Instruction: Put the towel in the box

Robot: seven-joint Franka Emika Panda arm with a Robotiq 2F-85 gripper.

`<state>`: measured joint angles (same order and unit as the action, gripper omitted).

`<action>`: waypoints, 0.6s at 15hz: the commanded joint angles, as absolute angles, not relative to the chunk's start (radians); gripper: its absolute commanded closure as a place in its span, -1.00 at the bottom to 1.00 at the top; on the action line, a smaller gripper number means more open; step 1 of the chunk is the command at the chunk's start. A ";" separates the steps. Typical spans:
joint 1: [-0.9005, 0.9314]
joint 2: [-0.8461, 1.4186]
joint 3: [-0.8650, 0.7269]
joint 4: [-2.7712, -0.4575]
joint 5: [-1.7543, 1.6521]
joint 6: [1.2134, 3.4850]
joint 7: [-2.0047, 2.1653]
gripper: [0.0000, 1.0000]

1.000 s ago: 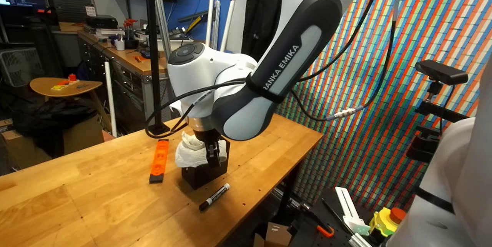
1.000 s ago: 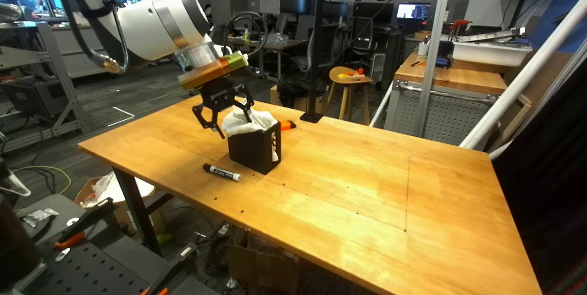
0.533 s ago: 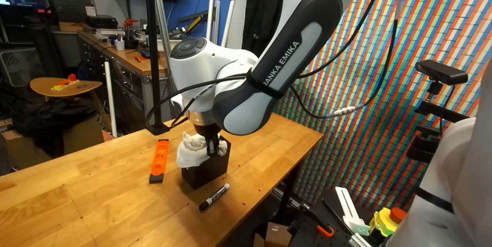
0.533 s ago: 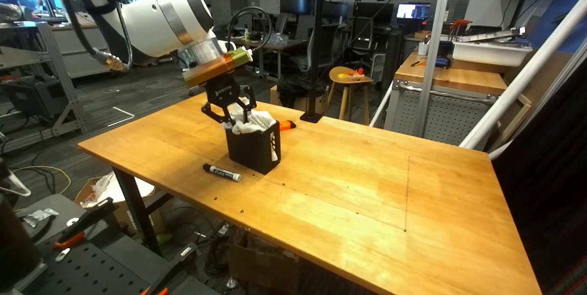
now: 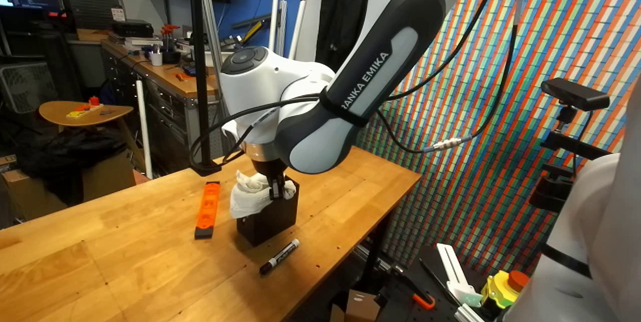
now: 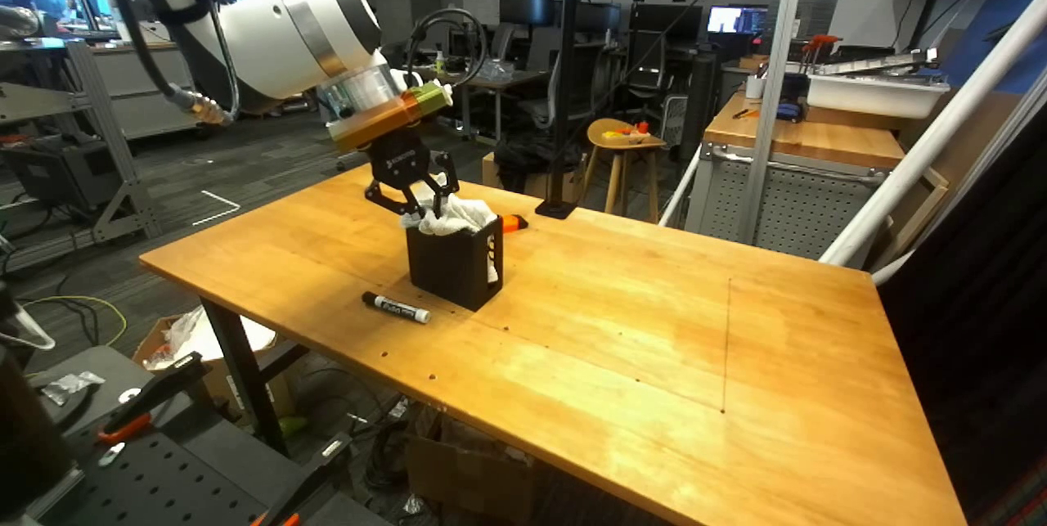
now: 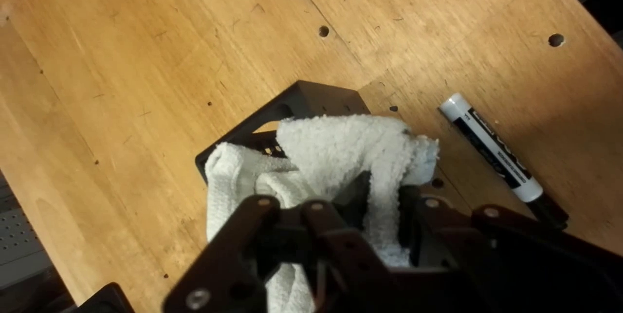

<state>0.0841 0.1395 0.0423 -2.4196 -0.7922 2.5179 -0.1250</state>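
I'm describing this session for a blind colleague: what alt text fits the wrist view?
A black gripper pinches a fold of a white towel bunched over a black box, whose rim shows only in part. To the right, apart from the box, a marker lies on the wooden table.

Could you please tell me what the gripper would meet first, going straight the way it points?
Probably more of the towel, bunched over the box beneath the gripper; depth is unclear, so the box itself might come first.
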 commanded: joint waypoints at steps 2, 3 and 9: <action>0.083 0.109 0.051 -2.387 -0.787 2.445 -0.178 0.88; 0.082 0.110 0.052 -2.378 -0.784 2.435 -0.190 0.88; 0.083 0.140 0.062 -2.312 -0.775 2.414 -0.243 0.88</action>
